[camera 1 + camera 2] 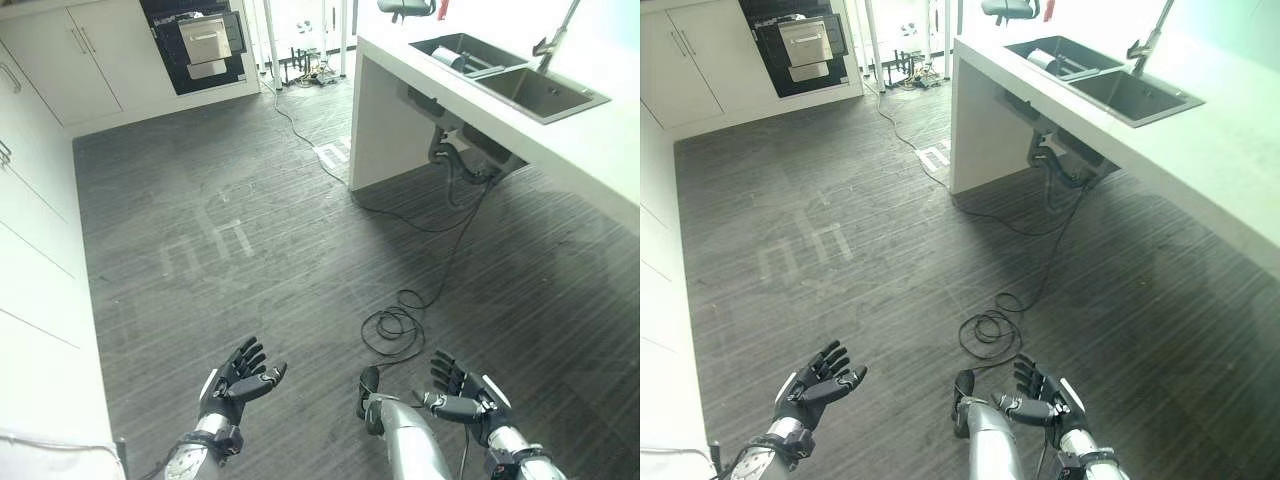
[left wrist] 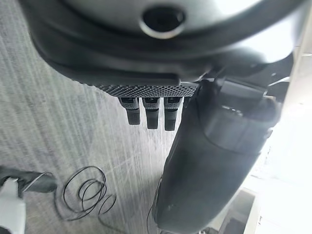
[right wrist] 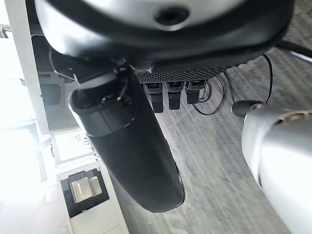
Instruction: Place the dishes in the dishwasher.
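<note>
Head views: left hand (image 1: 238,383) and right hand (image 1: 468,397), fingers loosely spread and empty above the floor (image 1: 250,250), with something pale in the counter's sink (image 1: 470,52), possibly a dish; wrist views: straight fingers, nothing held, consistent with pre-reach.

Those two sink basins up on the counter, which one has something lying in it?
The far basin, away from the tap: a pale roll-like thing lies in it. The near basin by the tap looks bare.
</note>
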Controlling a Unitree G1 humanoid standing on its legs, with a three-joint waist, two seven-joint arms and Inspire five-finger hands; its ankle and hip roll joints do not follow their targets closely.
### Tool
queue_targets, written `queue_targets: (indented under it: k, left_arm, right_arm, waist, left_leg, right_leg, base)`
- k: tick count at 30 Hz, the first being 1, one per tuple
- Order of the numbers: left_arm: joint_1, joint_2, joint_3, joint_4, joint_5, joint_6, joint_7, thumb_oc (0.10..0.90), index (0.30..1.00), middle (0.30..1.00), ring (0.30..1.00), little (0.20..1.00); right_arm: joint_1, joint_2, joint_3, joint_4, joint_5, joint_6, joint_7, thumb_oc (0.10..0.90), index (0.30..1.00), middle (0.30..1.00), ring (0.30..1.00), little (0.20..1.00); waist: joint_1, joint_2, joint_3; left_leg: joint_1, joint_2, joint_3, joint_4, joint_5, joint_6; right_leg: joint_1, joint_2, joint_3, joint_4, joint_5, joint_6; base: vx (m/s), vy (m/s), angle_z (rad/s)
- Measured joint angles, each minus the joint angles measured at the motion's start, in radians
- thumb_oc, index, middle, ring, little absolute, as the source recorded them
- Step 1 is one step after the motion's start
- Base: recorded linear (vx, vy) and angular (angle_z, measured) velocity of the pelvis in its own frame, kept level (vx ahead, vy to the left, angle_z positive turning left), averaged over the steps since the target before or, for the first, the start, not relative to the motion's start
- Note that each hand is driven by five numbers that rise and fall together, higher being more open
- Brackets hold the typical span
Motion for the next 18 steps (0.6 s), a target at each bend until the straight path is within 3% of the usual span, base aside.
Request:
queue_targets:
  k: [1,2,3,4,5,6,7,9,10,11,12,13,14,15,16,17,18]
  left_arm:
    - [-0.004,-0.007,-0.002,-0.004,0.0,0.0,0.001,0.8,0.9,0.9,0.9,0.9]
    - [0.003,-0.008,-0.02,-0.087,-0.001,0.004,0.014,0.8,0.9,0.9,0.9,0.9]
    - [-0.016,0.012,-0.015,-0.145,-0.006,-0.007,0.015,0.8,0.9,0.9,0.9,0.9]
    - [-0.039,0.027,-0.009,-0.177,-0.033,-0.007,0.025,0.8,0.9,0.9,0.9,0.9]
    - [-0.029,0.012,-0.013,-0.182,-0.039,-0.004,0.029,0.8,0.9,0.9,0.9,0.9]
    - [-0.012,0.023,-0.02,-0.199,-0.039,-0.017,0.039,0.8,0.9,0.9,0.9,0.9]
    - [-0.005,0.029,-0.022,-0.2,-0.038,-0.021,0.045,0.8,0.9,0.9,0.9,0.9]
    - [0.015,0.028,-0.029,-0.206,-0.038,-0.022,0.046,0.8,0.9,0.9,0.9,0.9]
    - [0.026,0.034,-0.027,-0.231,-0.038,-0.031,0.044,0.8,0.9,0.9,0.9,0.9]
    - [0.033,0.035,-0.012,-0.247,-0.039,-0.051,0.043,0.8,0.9,0.9,0.9,0.9]
    - [0.029,0.038,-0.006,-0.248,-0.038,-0.051,0.043,0.8,0.9,0.9,0.9,0.9]
    - [0.04,0.041,0.006,-0.251,-0.038,-0.053,0.045,0.8,0.9,0.9,0.9,0.9]
    - [0.055,0.044,0.007,-0.253,-0.037,-0.054,0.045,0.8,0.9,0.9,0.9,0.9]
    - [0.075,0.047,0.007,-0.264,-0.035,-0.064,0.036,0.8,0.9,0.9,0.9,0.9]
    - [0.076,0.045,0.007,-0.266,-0.035,-0.071,0.025,0.8,0.9,0.9,0.9,0.9]
    - [0.073,0.044,0.007,-0.267,-0.034,-0.072,0.014,0.8,0.9,0.9,0.9,0.9]
    - [0.082,0.043,0.01,-0.275,-0.033,-0.078,0.002,0.8,0.9,0.9,0.9,0.9]
  right_arm:
    - [-0.003,-0.011,0.002,-0.015,0.0,-0.003,-0.002,0.8,0.9,0.9,0.9,0.9]
    - [-0.059,-0.032,0.008,-0.009,0.0,-0.001,-0.036,0.8,0.9,0.9,0.9,0.9]
    - [-0.081,-0.03,0.015,-0.014,0.0,0.0,-0.042,0.8,0.9,0.9,0.9,0.9]
    - [-0.111,-0.034,0.013,-0.033,0.001,-0.007,-0.038,0.8,0.9,0.9,0.9,0.9]
    - [-0.12,-0.055,0.012,-0.043,0.006,-0.015,-0.036,0.8,0.9,0.9,0.9,0.9]
    - [-0.122,-0.05,0.012,-0.065,0.005,-0.014,-0.036,0.8,0.9,0.9,0.9,0.9]
    - [-0.127,-0.046,0.012,-0.081,0.002,-0.014,-0.029,0.8,0.9,0.9,0.9,0.9]
    - [-0.09,-0.069,0.006,-0.147,-0.002,-0.015,-0.018,0.8,0.9,0.9,0.9,0.9]
    - [-0.083,-0.092,-0.005,-0.177,-0.003,-0.017,0.004,0.8,0.9,0.9,0.9,0.9]
    - [-0.09,-0.094,-0.018,-0.186,-0.003,-0.025,0.015,0.8,0.9,0.9,0.9,0.9]
    - [-0.094,-0.094,-0.023,-0.186,-0.003,-0.026,0.014,0.8,0.9,0.9,0.9,0.9]
    - [-0.101,-0.091,-0.02,-0.183,-0.003,-0.024,0.015,0.8,0.9,0.9,0.9,0.9]
    - [-0.101,-0.094,-0.02,-0.187,-0.002,-0.03,0.018,0.8,0.9,0.9,0.9,0.9]
    - [-0.111,-0.097,-0.023,-0.19,-0.002,-0.036,0.02,0.8,0.9,0.9,0.9,0.9]
    - [-0.119,-0.103,-0.03,-0.192,-0.002,-0.037,0.019,0.8,0.9,0.9,0.9,0.9]
    - [-0.117,-0.111,-0.035,-0.193,-0.002,-0.035,0.02,0.8,0.9,0.9,0.9,0.9]
    - [-0.095,-0.119,-0.041,-0.208,-0.002,-0.025,0.025,0.8,0.9,0.9,0.9,0.9]
  waist:
    - [0.001,-0.008,-0.009]
    - [0.003,0.023,-0.029]
    - [0.015,0.007,-0.036]
    - [0.029,-0.023,-0.044]
    - [0.019,0.011,-0.074]
    - [0.002,-0.014,-0.102]
    - [0.015,-0.029,-0.099]
    - [0.032,-0.047,-0.096]
    - [0.043,-0.055,-0.09]
    - [0.068,-0.072,-0.071]
    - [0.067,-0.083,-0.054]
    - [0.079,-0.106,-0.043]
    - [0.081,-0.101,-0.043]
    - [0.075,-0.076,-0.043]
    - [0.057,-0.048,-0.037]
    - [0.049,-0.025,-0.034]
    - [0.049,-0.004,-0.037]
  left_leg:
    - [0.023,-0.027,-0.016,0.034,0.016,-0.044]
    - [0.026,0.003,-0.053,0.139,-0.064,-0.096]
    - [-0.022,0.058,-0.05,0.144,-0.116,-0.092]
    - [-0.095,0.125,-0.048,0.084,-0.058,-0.102]
    - [-0.053,0.141,-0.035,0.019,-0.055,-0.107]
    - [-0.026,0.124,0.012,0.024,-0.036,-0.147]
    - [-0.04,0.114,0.048,0.112,0.016,-0.199]
    - [-0.198,0.129,0.056,0.43,0.174,-0.224]
    - [-0.356,0.143,0.03,0.654,0.19,-0.197]
    - [-0.525,0.174,0.024,0.757,0.172,-0.151]
    - [-0.616,0.2,0.012,0.751,0.174,-0.14]
    - [-0.67,0.247,0.038,0.588,0.184,-0.105]
    - [-0.661,0.283,0.063,0.357,0.2,-0.082]
    - [-0.621,0.304,0.087,0.043,0.222,-0.083]
    - [-0.633,0.315,0.076,-0.057,0.228,-0.089]
    - [-0.674,0.323,0.064,-0.031,0.227,-0.088]
    - [-0.717,0.313,-0.012,-0.002,0.225,-0.092]
  right_leg:
    - [0.07,0.005,0.035,-0.043,0.034,-0.078]
    - [0.072,-0.014,0.067,0.064,0.071,-0.078]
    - [0.083,-0.014,0.072,0.085,0.03,-0.073]
    - [0.1,-0.019,0.072,0.11,-0.024,-0.039]
    - [0.084,-0.023,0.024,0.205,-0.091,0.012]
    - [0.114,-0.031,0.032,0.212,-0.149,0.007]
    - [0.144,-0.041,0.065,0.194,-0.163,-0.019]
    - [0.215,-0.044,0.121,0.124,-0.158,-0.026]
    - [0.238,-0.037,0.148,0.087,-0.16,-0.025]
    - [0.286,-0.037,0.174,0.046,-0.147,-0.013]
    - [0.329,-0.035,0.172,0.019,-0.145,-0.01]
    - [0.378,-0.037,0.174,-0.007,-0.161,0.018]
    - [0.43,-0.021,0.188,-0.032,-0.175,0.04]
    - [0.474,-0.001,0.189,-0.049,-0.188,0.062]
    - [0.504,0.014,0.176,-0.052,-0.199,0.08]
    - [0.519,0.027,0.183,-0.058,-0.21,0.099]
    - [0.533,0.032,0.191,-0.063,-0.225,0.124]
  base:
    - [0.51,-0.234,0.17]
    - [0.62,-0.273,0.37]
    - [0.56,-0.242,0.21]
    - [0.69,-0.305,0.06]
    - [0.48,-0.235,-0.05]
    - [0.39,-0.21,-0.23]
    - [0.29,-0.178,-0.48]
    - [0.25,-0.13,-0.6]
    - [0.22,-0.049,-0.68]
    - [0.33,0.032,-0.57]
    - [0.36,0.155,-0.67]
    - [0.35,0.245,-0.53]
    - [0.3,0.301,-0.78]
    - [0.34,0.358,-0.61]
    - [0.38,0.34,-0.49]
    - [0.34,0.31,-0.41]
    - [0.3,0.281,-0.46]
